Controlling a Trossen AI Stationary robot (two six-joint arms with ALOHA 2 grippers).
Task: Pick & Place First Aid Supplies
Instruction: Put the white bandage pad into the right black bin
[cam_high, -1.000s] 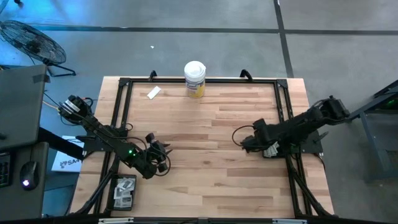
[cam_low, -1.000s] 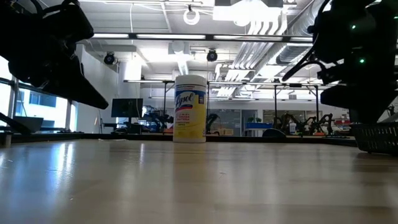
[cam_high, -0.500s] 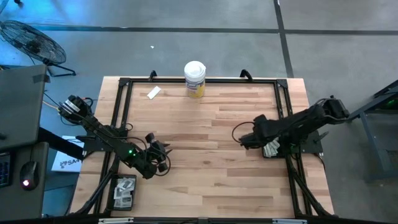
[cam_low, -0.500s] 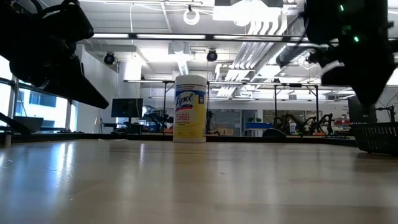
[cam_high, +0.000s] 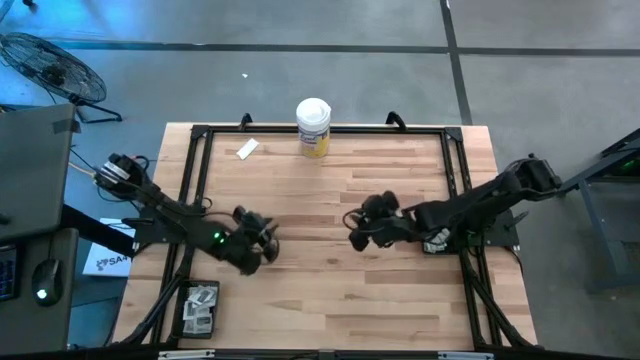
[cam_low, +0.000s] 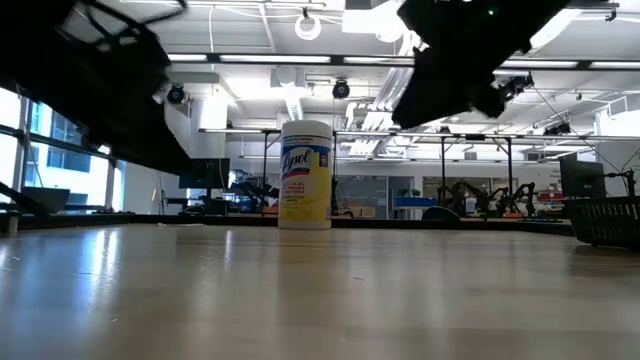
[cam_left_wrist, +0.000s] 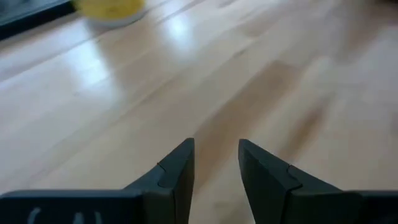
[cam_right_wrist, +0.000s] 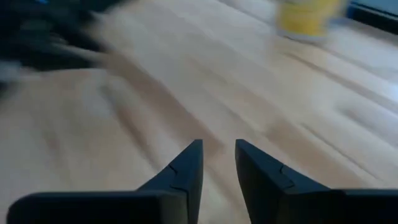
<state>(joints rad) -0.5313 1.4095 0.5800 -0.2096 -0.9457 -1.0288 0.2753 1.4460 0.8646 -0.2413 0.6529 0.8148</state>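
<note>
High: we see both arms held well above mid-bench (cam_high: 400, 170), likely between picks. One packet (cam_high: 247, 149) lies at the far left edge; more fill the bin (cam_high: 198, 308) off the near left corner.

Wrists: left jaws (cam_left_wrist: 216, 163) apart, empty; right jaws (cam_right_wrist: 219, 160) likewise.

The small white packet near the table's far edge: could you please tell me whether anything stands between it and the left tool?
Nothing visible does. In the high view only bare wooden table lies between the left tool and the small flat white packet; the tall white yellow-labelled canister stands off to one side.
</note>
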